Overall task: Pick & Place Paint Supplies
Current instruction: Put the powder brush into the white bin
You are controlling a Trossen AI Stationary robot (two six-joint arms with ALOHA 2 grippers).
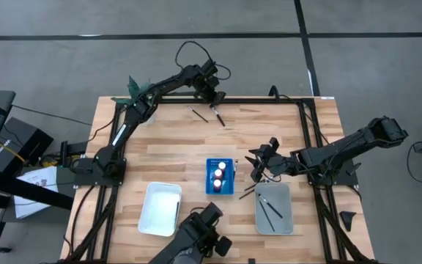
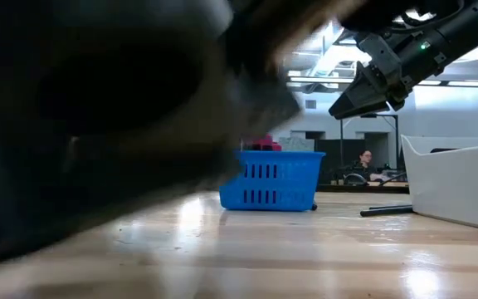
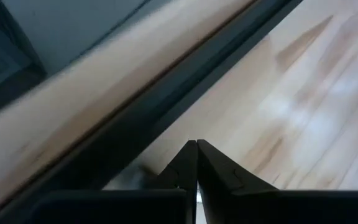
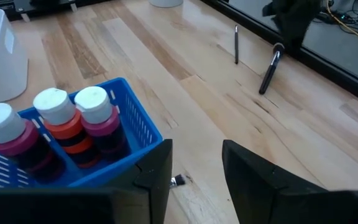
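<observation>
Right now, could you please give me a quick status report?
Left gripper shut, far edge, by two thin dark brushes. Right gripper open, empty, beside blue square rack holding paint bottles. Nothing blocking.

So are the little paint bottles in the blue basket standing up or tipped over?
Standing up. In the right wrist view the three paint bottles sit side by side in the blue basket, white caps pointing upward.

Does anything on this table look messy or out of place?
Somewhat. Two brushes lie in the grey tray, but two more brushes lie loose at the table's far edge, and another sits beside the blue rack.
</observation>
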